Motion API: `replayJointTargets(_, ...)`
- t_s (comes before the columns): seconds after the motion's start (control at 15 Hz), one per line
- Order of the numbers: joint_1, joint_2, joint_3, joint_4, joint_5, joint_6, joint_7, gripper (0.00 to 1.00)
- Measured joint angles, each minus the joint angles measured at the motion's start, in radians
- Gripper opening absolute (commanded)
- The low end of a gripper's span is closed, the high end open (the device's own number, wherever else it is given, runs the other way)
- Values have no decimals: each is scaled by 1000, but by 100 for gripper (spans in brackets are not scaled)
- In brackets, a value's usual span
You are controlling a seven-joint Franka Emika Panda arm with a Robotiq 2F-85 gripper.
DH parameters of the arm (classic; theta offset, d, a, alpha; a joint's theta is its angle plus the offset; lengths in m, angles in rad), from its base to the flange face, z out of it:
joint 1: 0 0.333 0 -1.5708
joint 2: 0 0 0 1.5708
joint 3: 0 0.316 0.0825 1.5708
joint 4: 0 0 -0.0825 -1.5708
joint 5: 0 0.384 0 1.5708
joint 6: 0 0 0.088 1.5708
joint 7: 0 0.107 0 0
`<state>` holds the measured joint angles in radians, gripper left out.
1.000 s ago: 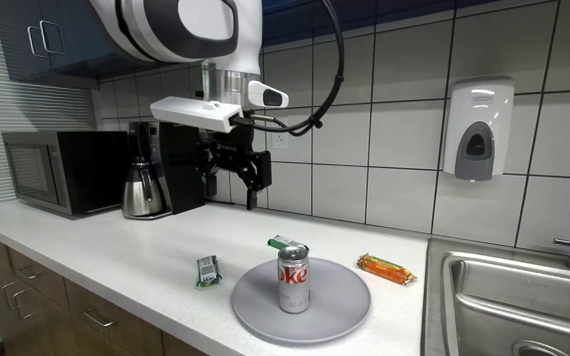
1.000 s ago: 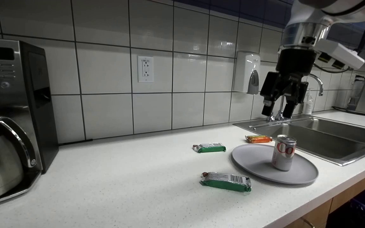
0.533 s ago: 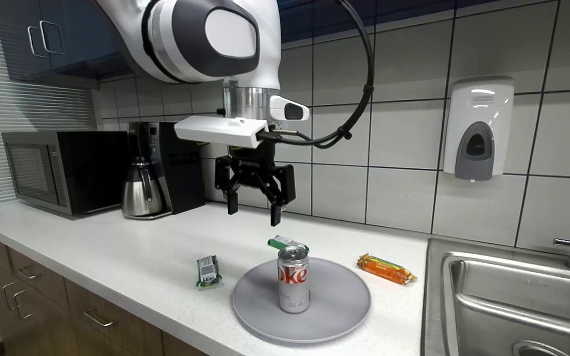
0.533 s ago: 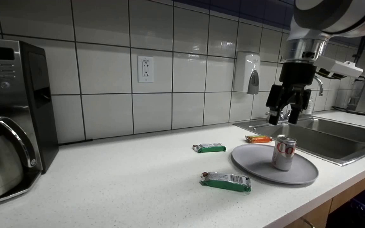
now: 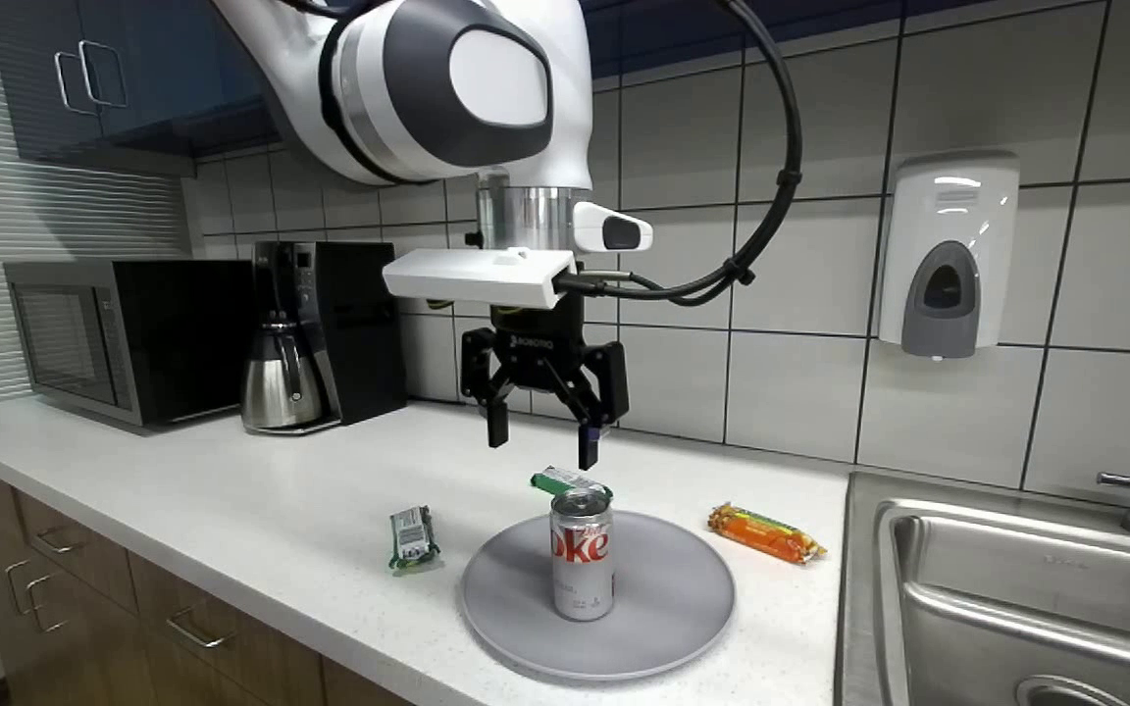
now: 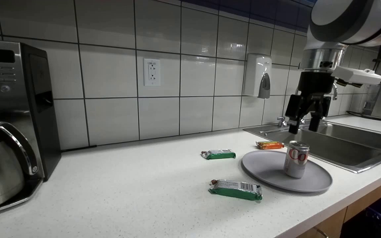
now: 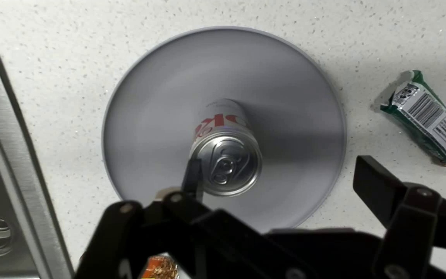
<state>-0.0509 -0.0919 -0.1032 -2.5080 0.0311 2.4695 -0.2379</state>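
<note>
My gripper (image 5: pixel 542 446) hangs fingers-down above the counter with its jaws wide apart, nothing between them. The nearest thing is a silver Diet Coke can (image 5: pixel 582 579), upright on a round grey plate (image 5: pixel 668 628). Seen in an exterior view, the fingertips (image 6: pixel 293 129) are higher than the can (image 6: pixel 297 162). In the wrist view one finger (image 7: pixel 193 176) overlaps the edge of the can's lid (image 7: pixel 227 166), while the opposite finger (image 7: pixel 374 186) is out past the plate's rim. Around the plate lie two green wrapped bars (image 6: pixel 236 190) and an orange wrapped bar (image 5: pixel 766 532).
A steel sink (image 5: pixel 1016 598) borders the counter beside the plate. Against the tiled wall stand a coffee maker (image 5: pixel 359 333) and a microwave (image 5: pixel 182 338). A soap dispenser (image 5: pixel 952 255) is fixed to the wall, and the counter's front edge runs close to the plate.
The arm has come down and shifted toward the right in both exterior views, bringing the gripper closer to the can. Its jaws have stayed apart; can, plate and bars have not moved.
</note>
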Motion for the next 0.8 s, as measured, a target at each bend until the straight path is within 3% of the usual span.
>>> replayJointTargets(0.8, -19, 78, -5, 13, -63, 37, 58, 100)
